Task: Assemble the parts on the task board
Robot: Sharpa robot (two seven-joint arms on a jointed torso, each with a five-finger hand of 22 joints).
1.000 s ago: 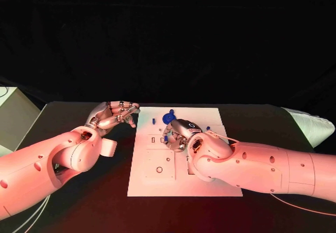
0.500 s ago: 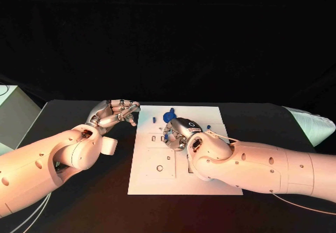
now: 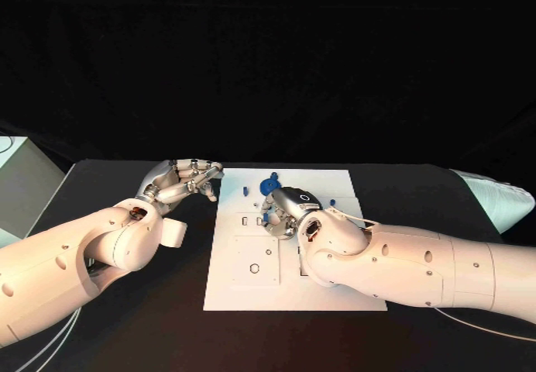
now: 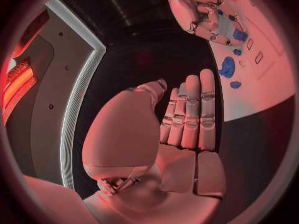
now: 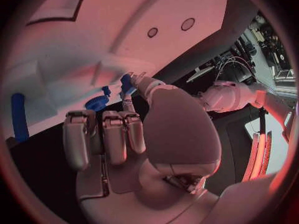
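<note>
Near edge: board point(image 3: 252, 291), a flat white rectangular plate, is lying on the matte black desk point(image 3: 134, 341), with shallow cutouts and a small round hole point(image 3: 255, 270) showing in its near half.

Mid-board: right robot hand point(image 3: 286, 211), silver and segmented, is hovering knuckles-up over the board's centre. In the right wrist view its fingers point(image 5: 104, 134) are curling inward side by side, and the thumb tip is pinching a small blue part point(image 5: 126, 82) against a finger, above the board.

Beside that, a blue gear-like disc point(image 5: 96, 103) is sitting flat near the fingertips, and a blue rod point(image 5: 19, 117) is lying near the board's edge.

Left robot hand point(image 3: 181, 180) is hanging over bare desk just off the board's left edge, holding nothing. The wrist view shows its fingers point(image 4: 193, 114) straight and pressed together, palm flat.

Far end: round blue disc point(image 3: 268, 186) and a smaller blue piece point(image 3: 245, 191) are resting on the board, clear of both hands.
</note>
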